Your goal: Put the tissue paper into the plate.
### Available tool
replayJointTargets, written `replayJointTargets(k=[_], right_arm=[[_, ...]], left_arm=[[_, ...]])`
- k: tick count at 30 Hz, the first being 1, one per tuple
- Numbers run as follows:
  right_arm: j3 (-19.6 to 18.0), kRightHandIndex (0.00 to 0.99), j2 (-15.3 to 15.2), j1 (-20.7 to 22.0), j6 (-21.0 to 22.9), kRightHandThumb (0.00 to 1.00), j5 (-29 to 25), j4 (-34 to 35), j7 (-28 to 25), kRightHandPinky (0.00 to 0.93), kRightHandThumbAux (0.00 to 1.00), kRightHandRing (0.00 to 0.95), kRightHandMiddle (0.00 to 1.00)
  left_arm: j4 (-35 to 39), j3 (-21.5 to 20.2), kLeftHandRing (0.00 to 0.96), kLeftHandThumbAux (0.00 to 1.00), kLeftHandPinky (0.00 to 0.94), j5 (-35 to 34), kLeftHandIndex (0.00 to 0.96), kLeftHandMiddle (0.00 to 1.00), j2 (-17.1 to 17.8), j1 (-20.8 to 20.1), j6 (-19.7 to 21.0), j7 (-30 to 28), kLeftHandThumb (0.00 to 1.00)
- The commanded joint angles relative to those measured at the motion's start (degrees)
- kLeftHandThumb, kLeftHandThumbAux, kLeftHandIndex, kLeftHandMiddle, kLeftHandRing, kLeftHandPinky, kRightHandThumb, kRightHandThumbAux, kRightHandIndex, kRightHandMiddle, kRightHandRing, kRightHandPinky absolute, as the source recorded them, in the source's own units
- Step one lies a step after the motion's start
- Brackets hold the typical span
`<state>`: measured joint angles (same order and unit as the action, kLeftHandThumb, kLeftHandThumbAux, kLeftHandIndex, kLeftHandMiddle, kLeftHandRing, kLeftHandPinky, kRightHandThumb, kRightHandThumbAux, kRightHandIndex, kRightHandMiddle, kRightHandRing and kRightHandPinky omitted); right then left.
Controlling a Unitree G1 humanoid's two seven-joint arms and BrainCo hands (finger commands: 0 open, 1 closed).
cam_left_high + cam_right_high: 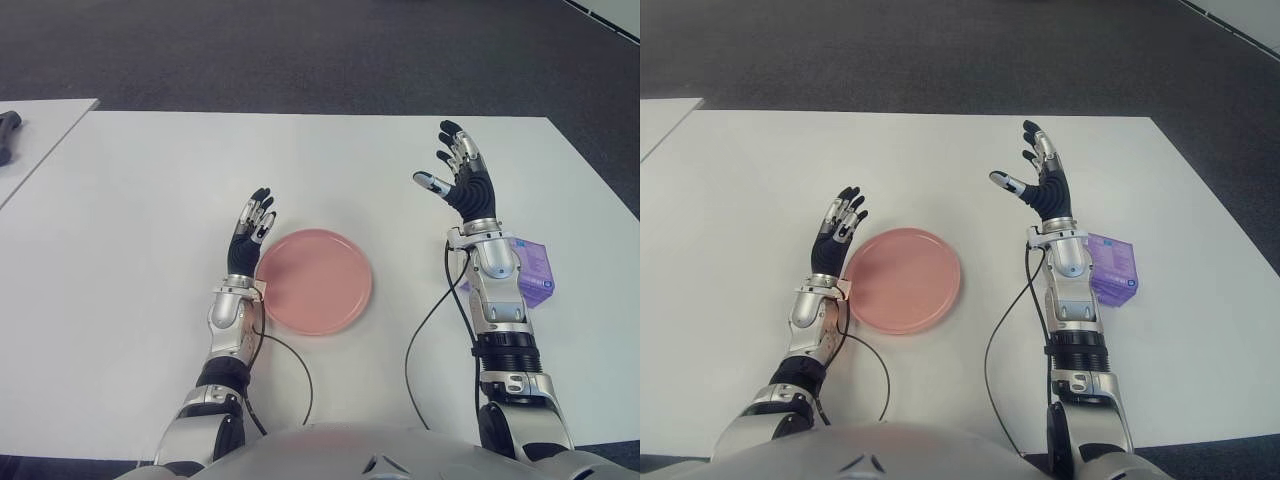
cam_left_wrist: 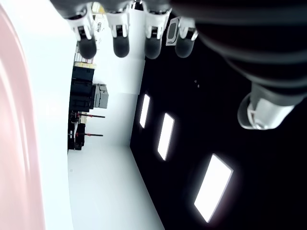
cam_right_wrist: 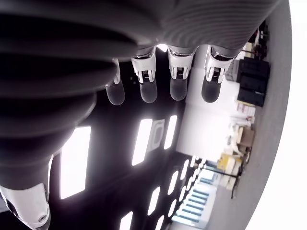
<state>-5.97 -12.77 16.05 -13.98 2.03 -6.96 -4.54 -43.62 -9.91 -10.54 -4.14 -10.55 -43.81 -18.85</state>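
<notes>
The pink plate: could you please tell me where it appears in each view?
Left eye view: pink plate, near centre, just right of the left hand.
Right eye view: left of centre, again beside the left hand.
Left wrist view: a pink band along one edge.
Right wrist view: not visible.
Shared landmark: the left hand.

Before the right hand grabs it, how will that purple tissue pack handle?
The tissue pack looks small and film-wrapped, so probably light and soft, likely to squash under a firm grip. The glossy wrap may be slippery. It lies flat on the table, so it should slide rather than roll or tip.
</notes>
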Motion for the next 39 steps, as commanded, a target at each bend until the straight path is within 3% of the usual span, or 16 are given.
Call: replayJointTargets(k=[1, 14, 22, 38, 39], right_arm=[[0.2, 0.090, -0.1, -0.4, 1.1, 0.206, 0.1, 0.2, 0.0, 0.045, 0.650, 0.052, 0.060], [0.0, 0.090, -0.4, -0.1, 1.0, 0.206, -0.1, -0.3, -0.2, 0.045, 0.650, 0.052, 0.060], [0.0, 0.090, -0.6, 0.0, 0.9, 0.206, -0.3, -0.6, -0.2, 0.045, 0.650, 0.052, 0.060], [-0.2, 0.090, -0.8, -0.1, 0.7, 0.206, -0.5, -0.6, -0.4, 0.045, 0.650, 0.052, 0.060], [-2.6, 0.090, -12.8, 0.4, 5.3, 0.206, 8.9, 8.5, -6.6, 0.045, 0.650, 0.052, 0.060]], left_arm=[[-4.3, 0.3, 0.000, 0.451, 0.000, 0.2, 0.000, 0.000, -1.8, 3.1, -0.6, 1.1, 0.000], [-5.2, 0.0, 0.000, 0.474, 0.000, -1.2, 0.000, 0.000, -2.4, 2.2, -0.1, 0.0, 0.000], [-3.8, 0.6, 0.000, 0.470, 0.000, 0.5, 0.000, 0.000, -2.6, 2.9, 1.0, 3.3, 0.000], [-3.3, 1.1, 0.000, 0.460, 0.000, -0.1, 0.000, 0.000, -3.0, 3.1, 0.5, 3.4, 0.000], [-3.3, 1.0, 0.000, 0.460, 0.000, -0.3, 0.000, 0.000, -3.0, 3.1, 0.6, 3.3, 0.000]])
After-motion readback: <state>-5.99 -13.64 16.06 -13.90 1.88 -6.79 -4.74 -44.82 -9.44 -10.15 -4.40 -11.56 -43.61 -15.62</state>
